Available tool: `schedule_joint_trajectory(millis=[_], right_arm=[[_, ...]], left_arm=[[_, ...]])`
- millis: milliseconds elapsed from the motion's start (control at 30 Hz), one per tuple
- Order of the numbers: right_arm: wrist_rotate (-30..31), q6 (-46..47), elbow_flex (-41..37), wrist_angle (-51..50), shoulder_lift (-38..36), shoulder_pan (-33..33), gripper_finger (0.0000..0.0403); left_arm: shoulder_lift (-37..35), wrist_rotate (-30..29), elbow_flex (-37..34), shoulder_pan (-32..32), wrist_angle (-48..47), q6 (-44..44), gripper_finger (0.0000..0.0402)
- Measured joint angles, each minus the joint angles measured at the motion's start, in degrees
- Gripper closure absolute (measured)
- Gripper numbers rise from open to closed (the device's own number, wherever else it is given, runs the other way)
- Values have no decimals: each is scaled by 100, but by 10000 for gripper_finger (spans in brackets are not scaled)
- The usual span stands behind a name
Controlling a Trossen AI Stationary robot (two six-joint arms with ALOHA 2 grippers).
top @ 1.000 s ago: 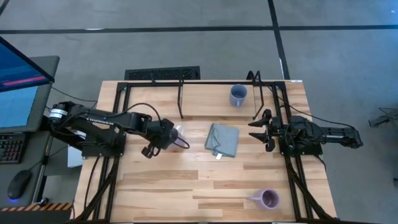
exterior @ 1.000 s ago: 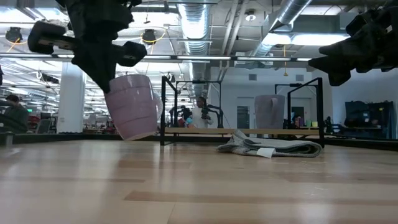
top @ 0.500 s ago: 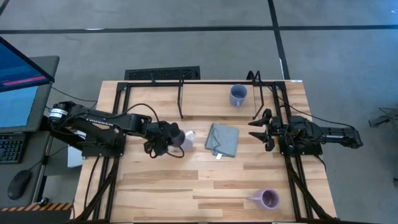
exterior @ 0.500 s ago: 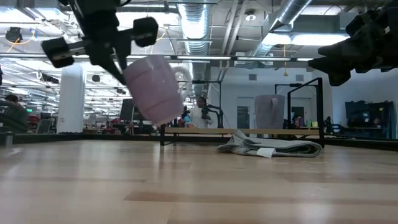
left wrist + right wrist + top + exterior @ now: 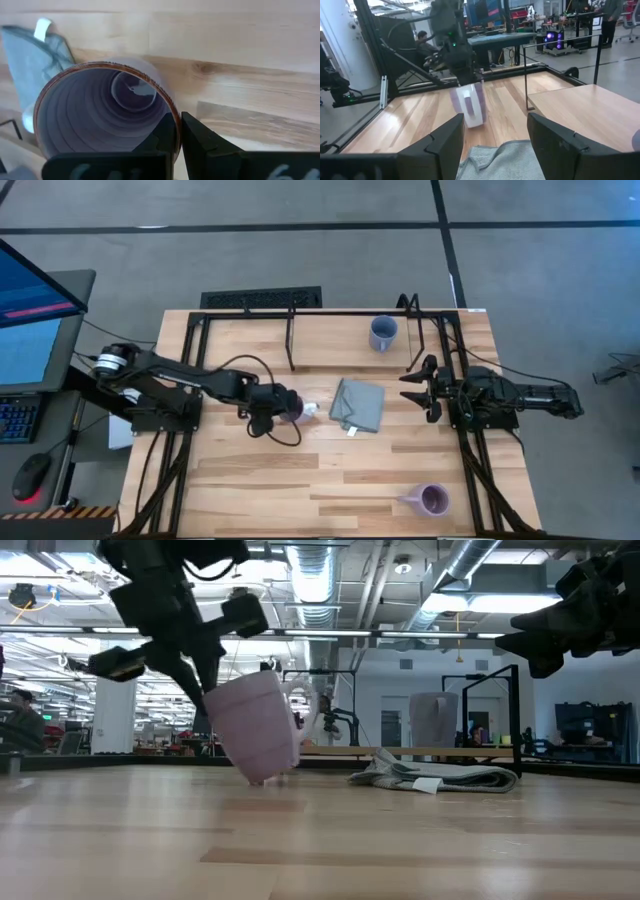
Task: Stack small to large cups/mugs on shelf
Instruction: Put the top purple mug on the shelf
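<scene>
My left gripper (image 5: 272,412) is shut on the rim of the pale lavender mug (image 5: 291,408), left of the grey folded cloth (image 5: 358,404). In the low view the mug (image 5: 262,735) is tilted and low over the table. My right gripper (image 5: 415,390) is open and empty, right of the cloth. The blue-grey mug (image 5: 382,333) stands upright on the raised wooden shelf board at the far side, between the black rod shelf's legs (image 5: 291,340). The deeper purple mug (image 5: 432,500) stands near the front right. My left gripper pinches the lavender mug's rim wall (image 5: 174,117), one finger (image 5: 161,137) inside the mug and one (image 5: 202,145) outside. The fingers come slanting down from above into the open end. The mug tilts, base corner (image 5: 256,778) lowest; I cannot tell if it touches the table.
The shelf's uprights (image 5: 516,720) and far bar stand across the table's far side. The cloth (image 5: 435,776) lies mid-table between the grippers. Bare wood lies in front of the cloth and along the near left.
My left gripper has carried the lavender mug toward the table's right edge, nearer the cloth, and has gone down while turning. The mug, held well above the table a second ago, has swung round and now hangs tilted with its base close to the tabletop.
</scene>
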Motion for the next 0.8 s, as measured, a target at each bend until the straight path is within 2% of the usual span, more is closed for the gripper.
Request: schedule_joint_trajectory(millis=[300,467,600,800], right_arm=[[2,144,2,-2,0,0,163],[2,144,2,-2,0,0,163],[0,144,2,-2,0,0,163],[0,116,2,-2,20,0,163]], left_arm=[[211,263,912,6,-746,-53,399],[235,677,1141,13,-809,-324,399],[267,653,1159,9,-980,-437,400],[458,295,1269,6,-1461,-535,401]])
